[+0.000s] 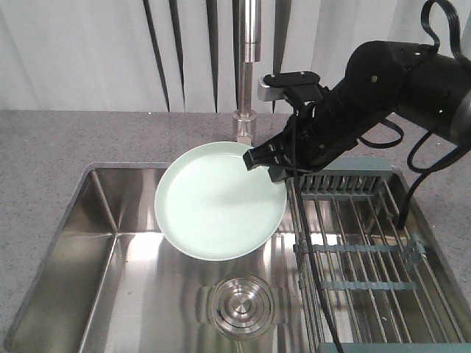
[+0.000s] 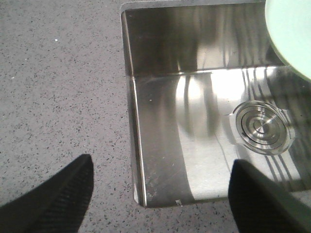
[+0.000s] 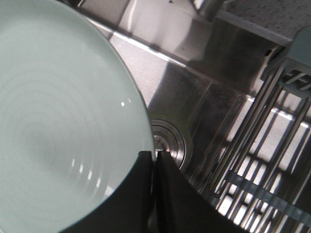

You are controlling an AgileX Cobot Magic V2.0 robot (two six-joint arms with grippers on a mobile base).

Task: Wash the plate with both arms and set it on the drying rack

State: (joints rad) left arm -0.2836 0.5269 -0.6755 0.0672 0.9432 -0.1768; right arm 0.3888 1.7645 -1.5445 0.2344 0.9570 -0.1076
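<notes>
The pale mint-green plate [image 1: 217,202] hangs tilted over the steel sink [image 1: 110,213], just below the faucet [image 1: 249,66]. My right gripper [image 1: 265,158] is shut on the plate's upper right rim; in the right wrist view the black fingers [image 3: 141,189] pinch the plate [image 3: 58,121] by its edge. The drying rack [image 1: 368,250] of steel rods lies across the sink's right part, under the right arm. My left gripper [image 2: 158,194] is open and holds nothing, hovering over the counter and the sink's near left corner; a sliver of the plate [image 2: 291,29] shows at top right there.
A round steel drain [image 1: 237,305] sits in the sink floor below the plate. Grey speckled counter [image 1: 44,147] surrounds the sink. A black cable [image 1: 313,272] hangs from the right arm along the rack's left edge.
</notes>
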